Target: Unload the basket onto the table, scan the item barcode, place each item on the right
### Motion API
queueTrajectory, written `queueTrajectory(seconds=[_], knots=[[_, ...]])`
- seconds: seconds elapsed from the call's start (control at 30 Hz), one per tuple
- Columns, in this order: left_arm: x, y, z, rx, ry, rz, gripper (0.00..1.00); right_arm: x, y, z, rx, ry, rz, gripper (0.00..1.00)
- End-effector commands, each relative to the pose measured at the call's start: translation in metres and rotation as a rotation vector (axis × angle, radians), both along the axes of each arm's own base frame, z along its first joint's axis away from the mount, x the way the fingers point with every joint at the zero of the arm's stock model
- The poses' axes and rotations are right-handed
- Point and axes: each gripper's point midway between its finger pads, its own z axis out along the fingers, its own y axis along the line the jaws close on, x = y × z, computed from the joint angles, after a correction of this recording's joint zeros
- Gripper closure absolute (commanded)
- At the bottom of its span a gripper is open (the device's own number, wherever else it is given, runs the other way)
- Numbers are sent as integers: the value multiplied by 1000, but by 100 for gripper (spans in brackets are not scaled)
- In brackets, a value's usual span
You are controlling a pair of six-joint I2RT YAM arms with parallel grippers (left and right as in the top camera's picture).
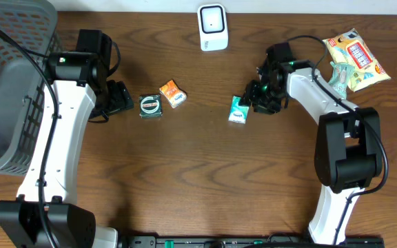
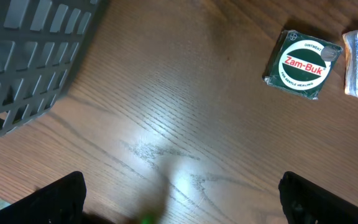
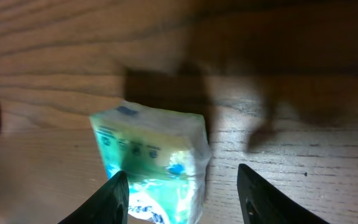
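Straddles the green packet (image 3: pixel 149 149) on the bench (image 3: pixel 303 93) with right pincer (image 3: pixel 182 186) spread, pinching nothing; leaves pickup and presentation to the white scanner (image 1: pixel 212 26), well beyond the pincer, undone.

Clearance and obstructions, wooden surface (image 1: pixel 205 179)
Open lane: front middle of surface, between the two arms. Left side: grey basket (image 1: pixel 12 83), its wall close beside the left arm (image 1: pixel 64 131). Centre: Zam-Buk tin (image 1: pixel 151 106) and orange packet (image 1: pixel 172 94) just beside each other, near the left pincer (image 1: pixel 119 98); open gap from these to the green packet (image 1: pixel 238 110) at the right pincer (image 1: pixel 252 98); white scanner (image 1: pixel 212 27) behind that gap. Far right: snack bag (image 1: pixel 355 58) beside the right arm (image 1: pixel 316 93)
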Motion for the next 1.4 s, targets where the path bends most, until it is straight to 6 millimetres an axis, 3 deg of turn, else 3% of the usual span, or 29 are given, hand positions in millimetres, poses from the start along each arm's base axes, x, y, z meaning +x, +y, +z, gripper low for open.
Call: queueTrajectory(seconds=[0.0,0.27,0.37,0.53,0.7,0.83,1.07,1.17,1.37], knots=[[-1,3,-2,9,11,10,2,-6,5,4,18,-8,3,50],[-1,3,-2,9,11,10,2,-18,10,-22,26,-9,1,53],[-1,3,-2,9,11,10,2,-24,8,-25,21,11,1,66],[-1,3,-2,9,11,10,2,-33,7,-26,21,57,-1,99],[-1,3,-2,9,11,10,2,-37,12,-16,99,63,33,99],[-1,3,-2,9,11,10,2,-37,31,18,266,-39,186,99],[-1,3,-2,9,11,10,2,-46,52,122,676,-328,439,99],[-1,3,-2,9,11,10,2,-51,50,153,789,-400,466,99],[-1,3,-2,9,11,10,2,-54,38,197,1022,-487,465,99]])
